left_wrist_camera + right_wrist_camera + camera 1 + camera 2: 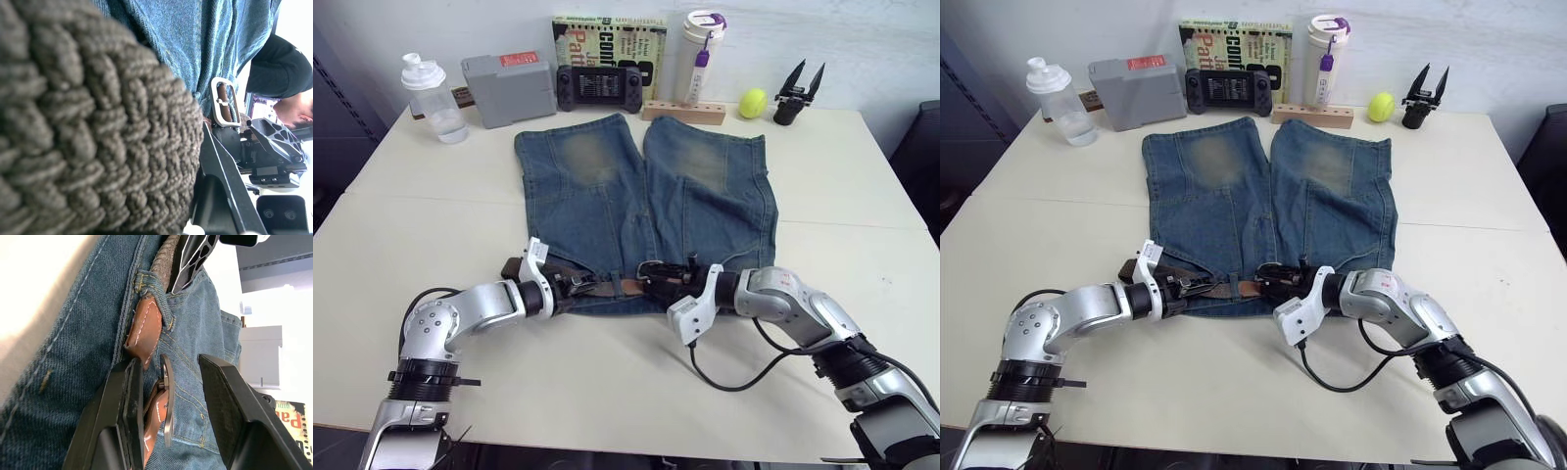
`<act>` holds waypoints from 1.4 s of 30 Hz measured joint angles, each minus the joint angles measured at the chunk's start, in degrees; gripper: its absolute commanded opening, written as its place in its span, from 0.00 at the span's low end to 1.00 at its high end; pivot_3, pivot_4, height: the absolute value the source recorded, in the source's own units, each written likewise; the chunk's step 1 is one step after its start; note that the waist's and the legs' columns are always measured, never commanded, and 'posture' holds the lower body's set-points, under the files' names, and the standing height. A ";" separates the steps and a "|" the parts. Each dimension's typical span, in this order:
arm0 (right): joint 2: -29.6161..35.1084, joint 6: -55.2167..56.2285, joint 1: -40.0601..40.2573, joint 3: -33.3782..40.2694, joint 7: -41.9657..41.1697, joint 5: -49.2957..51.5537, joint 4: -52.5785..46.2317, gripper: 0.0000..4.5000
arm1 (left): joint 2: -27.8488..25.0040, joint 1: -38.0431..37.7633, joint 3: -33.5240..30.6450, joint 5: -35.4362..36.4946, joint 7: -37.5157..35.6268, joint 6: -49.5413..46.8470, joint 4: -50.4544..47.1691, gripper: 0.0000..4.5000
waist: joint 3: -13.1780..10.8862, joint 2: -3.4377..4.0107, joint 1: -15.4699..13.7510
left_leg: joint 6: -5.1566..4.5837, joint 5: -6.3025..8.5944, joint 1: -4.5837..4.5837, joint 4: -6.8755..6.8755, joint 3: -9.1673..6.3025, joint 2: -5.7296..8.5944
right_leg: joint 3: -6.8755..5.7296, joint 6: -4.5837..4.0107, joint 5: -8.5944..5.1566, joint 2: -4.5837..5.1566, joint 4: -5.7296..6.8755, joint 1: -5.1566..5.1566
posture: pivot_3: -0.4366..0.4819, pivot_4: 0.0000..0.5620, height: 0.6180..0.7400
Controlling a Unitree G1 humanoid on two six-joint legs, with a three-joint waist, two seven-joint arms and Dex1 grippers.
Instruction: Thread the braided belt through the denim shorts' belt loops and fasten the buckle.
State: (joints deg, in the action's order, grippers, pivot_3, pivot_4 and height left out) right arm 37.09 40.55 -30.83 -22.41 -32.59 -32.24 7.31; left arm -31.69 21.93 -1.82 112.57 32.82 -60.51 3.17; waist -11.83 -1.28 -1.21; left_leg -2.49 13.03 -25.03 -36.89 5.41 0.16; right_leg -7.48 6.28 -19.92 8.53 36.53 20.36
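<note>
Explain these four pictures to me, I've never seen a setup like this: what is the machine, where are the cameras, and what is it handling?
This is a humanoid robot with two arms, each ending in a two-fingered black hand. The two wide pictures come from cameras on its head, looking down at a table. The two close-ups come from cameras on its wrists.

On the table lie denim shorts, waistband toward the robot, with a braided belt running along it. The left hand grips the braided strap, seen huge in its wrist view. The right hand is open around the silver buckle, just short of the leather tip that pokes out of a belt loop.

At the far edge stand a bottle, a tennis ball and a book.
</note>
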 measured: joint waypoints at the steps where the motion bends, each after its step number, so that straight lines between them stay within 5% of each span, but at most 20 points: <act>1: 0.03 0.09 0.00 0.00 0.04 0.00 0.03 0.44 | 0.00 0.01 0.00 0.00 0.00 0.00 0.00 0.00 | 0.00 0.00 0.00 | 0.00 0.00 0.00 0.00 0.00 0.00 | 0.00 0.00 0.00 0.00 0.00 0.00 | 0.48 0.27 0.65; 22: -1.74 0.82 -0.30 -1.95 -0.42 0.41 0.44 0.44 | 0.00 0.14 0.10 -0.27 -0.22 0.00 0.02 0.00 | 0.00 0.00 -0.04 | -0.04 -0.02 0.00 -0.02 -0.01 0.01 | 0.00 0.00 0.00 0.00 0.01 -0.01 | 0.48 0.27 0.65; 28: -1.73 1.96 -1.09 -2.05 -0.42 0.34 2.04 0.02 | -0.15 0.11 0.00 -0.30 -0.39 -0.01 0.01 0.00 | 0.00 0.00 -0.01 | -0.04 -0.02 -0.01 -0.03 0.00 0.01 | 0.00 0.00 0.00 0.00 0.02 -0.01 | 0.48 0.27 0.65; 36: -2.43 2.95 -3.29 -3.47 -1.05 0.93 1.67 0.02 | -7.45 -0.70 0.21 -0.12 -6.77 -4.85 -0.49 0.00 | -0.02 0.02 0.80 | -0.03 -0.03 -0.04 0.00 0.00 -0.02 | 0.00 -0.07 -0.04 -0.04 0.11 0.09 | 0.48 0.27 0.65; 42: -0.73 1.37 -4.42 -2.94 -3.16 2.75 0.59 0.00 | -21.14 -4.28 -1.41 -2.16 -18.58 -12.99 -4.85 0.54 | -0.12 0.13 1.49 | 0.20 0.05 -0.03 0.07 0.03 -0.04 | 0.08 -0.15 -0.09 -0.03 0.25 0.22 | 0.48 0.27 0.65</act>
State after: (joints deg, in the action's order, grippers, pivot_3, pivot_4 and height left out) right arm 36.36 41.91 -35.24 -25.36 -35.75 -29.50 7.90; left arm -52.82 17.65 -3.23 110.41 14.24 -73.50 -1.68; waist -11.94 -1.16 0.29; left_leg -2.29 13.07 -25.07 -36.83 5.44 0.13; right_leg -7.40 6.14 -20.01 8.51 36.77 20.58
